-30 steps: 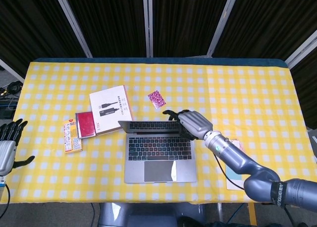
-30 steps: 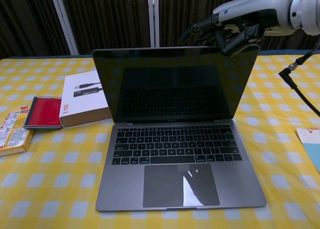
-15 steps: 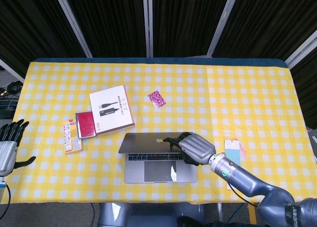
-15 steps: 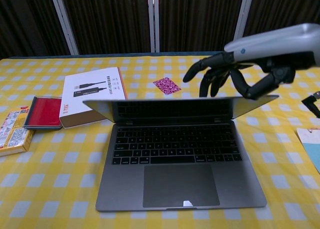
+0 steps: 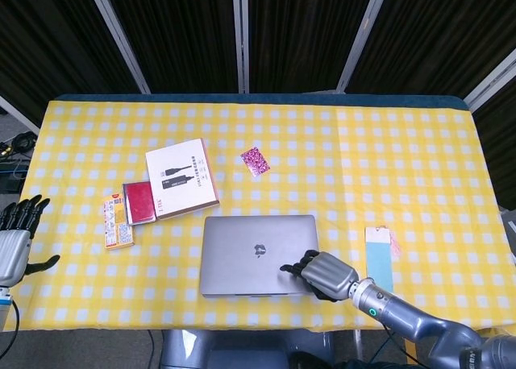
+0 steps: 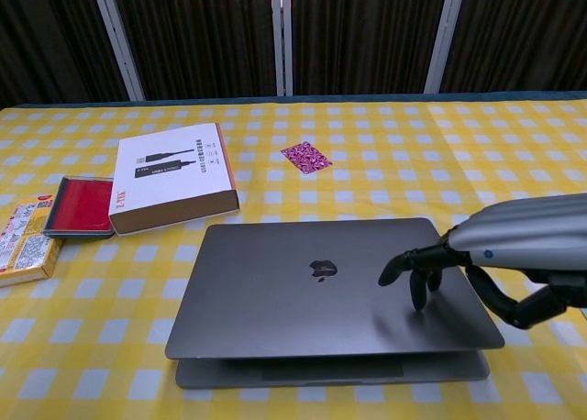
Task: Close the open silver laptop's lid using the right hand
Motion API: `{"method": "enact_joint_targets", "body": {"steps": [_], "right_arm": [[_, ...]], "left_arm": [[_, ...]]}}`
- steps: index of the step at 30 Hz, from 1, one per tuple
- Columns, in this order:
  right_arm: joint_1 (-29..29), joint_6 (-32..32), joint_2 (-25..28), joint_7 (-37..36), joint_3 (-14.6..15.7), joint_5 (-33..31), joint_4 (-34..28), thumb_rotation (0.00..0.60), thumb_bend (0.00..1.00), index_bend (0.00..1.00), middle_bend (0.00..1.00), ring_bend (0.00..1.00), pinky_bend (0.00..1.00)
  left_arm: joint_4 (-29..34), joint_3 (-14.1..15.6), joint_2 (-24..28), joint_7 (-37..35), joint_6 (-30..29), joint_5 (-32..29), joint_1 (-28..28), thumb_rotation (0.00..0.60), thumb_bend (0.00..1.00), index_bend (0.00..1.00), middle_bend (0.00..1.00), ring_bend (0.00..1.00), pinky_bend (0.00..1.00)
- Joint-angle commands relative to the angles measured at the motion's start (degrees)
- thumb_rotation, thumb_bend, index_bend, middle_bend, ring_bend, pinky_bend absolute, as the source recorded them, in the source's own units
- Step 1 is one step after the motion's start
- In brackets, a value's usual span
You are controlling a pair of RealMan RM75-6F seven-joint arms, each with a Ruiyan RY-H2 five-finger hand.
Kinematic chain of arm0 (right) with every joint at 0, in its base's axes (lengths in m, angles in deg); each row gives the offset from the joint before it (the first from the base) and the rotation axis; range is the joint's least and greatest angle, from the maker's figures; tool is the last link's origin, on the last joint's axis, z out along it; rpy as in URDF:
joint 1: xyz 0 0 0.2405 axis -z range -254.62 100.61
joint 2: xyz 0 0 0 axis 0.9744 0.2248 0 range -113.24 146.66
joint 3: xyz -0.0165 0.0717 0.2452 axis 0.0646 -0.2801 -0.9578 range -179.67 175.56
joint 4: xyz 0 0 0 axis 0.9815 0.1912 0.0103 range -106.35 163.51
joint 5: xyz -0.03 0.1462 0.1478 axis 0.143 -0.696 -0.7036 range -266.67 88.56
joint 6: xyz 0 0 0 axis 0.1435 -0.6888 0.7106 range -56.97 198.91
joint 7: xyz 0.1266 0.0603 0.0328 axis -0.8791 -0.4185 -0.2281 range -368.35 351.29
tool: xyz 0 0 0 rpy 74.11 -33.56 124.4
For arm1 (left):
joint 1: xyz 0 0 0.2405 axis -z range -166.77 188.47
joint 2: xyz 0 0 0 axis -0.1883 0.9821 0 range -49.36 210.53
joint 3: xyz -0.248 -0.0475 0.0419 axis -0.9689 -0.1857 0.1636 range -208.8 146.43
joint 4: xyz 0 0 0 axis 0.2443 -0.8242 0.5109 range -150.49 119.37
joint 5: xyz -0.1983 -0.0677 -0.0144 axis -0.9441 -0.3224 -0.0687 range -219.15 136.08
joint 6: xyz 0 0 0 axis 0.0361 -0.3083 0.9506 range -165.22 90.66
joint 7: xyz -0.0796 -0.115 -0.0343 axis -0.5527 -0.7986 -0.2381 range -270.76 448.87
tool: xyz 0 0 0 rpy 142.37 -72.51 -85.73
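At nine o'clock on the table edge, the left hand (image 5: 14,238), parked off the yellow checked cloth (image 5: 387,151) with fingers spread and nothing in them, kept well apart from the work since the task calls for the other hand alone. Just inward, toward ten o'clock of the laptop, a small orange packet (image 5: 118,222), a red case (image 5: 139,201) and a white box (image 6: 173,173) side by side, near the lid's far left corner but not touching it, so no hindrance to the hinge. At twelve o'clock of the laptop, a little pink patterned card (image 6: 306,156), lying alone and apart. In the middle foreground, the silver laptop (image 6: 312,287), lid down over the base but, in the chest view, with a thin gap visible along the near edge, so judged nearly rather than fully closed. At four o'clock on that lid, the right hand (image 6: 500,255), fingers curled downward with fingertips (image 6: 417,293) on or just above the metal near the right front corner, grasping nothing; placed there, probably, because pressure far from the hinge seats the lid most easily. At three o'clock, a pale blue card (image 5: 376,254) near the table's right front.
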Motion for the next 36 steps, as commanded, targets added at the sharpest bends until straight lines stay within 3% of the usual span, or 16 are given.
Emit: {"method": "enact_joint_targets", "body": {"steps": [1,10,15,19,20,23,26,31,36], "right_arm": [[0.5,0.5,-1.5,-1.3,1.2,1.3,2.0,0.600,1.00,0.15,0.28,0.27,0.20],[0.9,3.9,-1.8,-3.4,1.9,4.7,3.3,0.600,1.00,0.15,0.28,0.27,0.20],[2.9,13.5,1.5,-2.7,1.0,10.7,1.9,0.600,1.00,0.15,0.27,0.27,0.20],[6.6,24.9,3.8,-1.2,0.5,16.2,3.1,0.600,0.97,0.15,0.25,0.27,0.19],[7.7,27.8,4.1,-1.0,0.3,17.1,3.8,0.600,0.84,0.15,0.24,0.26,0.18],[11.5,35.7,4.2,-1.5,0.2,18.4,6.5,0.600,0.31,0.11,0.16,0.18,0.08],[15.7,42.2,3.6,-1.5,0.0,17.4,10.3,0.600,0.05,0.04,0.05,0.05,0.00],[22.3,48.2,1.0,-0.6,-0.3,11.8,16.1,0.600,0.00,0.00,0.00,0.00,0.00],[26.4,49.3,-1.7,-2.4,-0.6,6.1,20.7,0.600,0.00,0.00,0.00,0.00,0.00]], "left_arm": [[0.0,0.0,0.0,0.0,0.0,0.0,0.0,0.600,0.00,0.00,0.00,0.00,0.00],[0.0,0.0,0.0,-0.2,0.3,-0.2,0.1,0.600,0.00,0.00,0.00,0.00,0.00],[0.1,0.1,0.2,-0.4,0.2,0.0,0.0,0.600,0.00,0.00,0.00,0.00,0.00],[0.1,0.2,0.3,-0.8,-0.1,0.4,0.0,0.600,0.00,0.00,0.00,0.00,0.00],[0.1,0.2,0.3,-0.9,-0.2,0.5,0.0,0.600,0.00,0.00,0.00,0.00,0.00],[0.2,0.2,0.4,-1.4,-0.6,0.9,-0.1,0.600,0.00,0.00,0.00,0.00,0.00],[0.5,0.3,0.7,-2.1,-1.4,1.6,-0.4,0.600,0.00,0.00,0.00,0.00,0.00],[1.0,0.5,1.2,-3.0,-2.7,3.1,-0.7,0.600,0.00,0.00,0.00,0.00,0.00],[1.5,0.8,1.7,-3.4,-3.5,4.0,-1.0,0.600,0.00,0.00,0.00,0.00,0.00]]}}
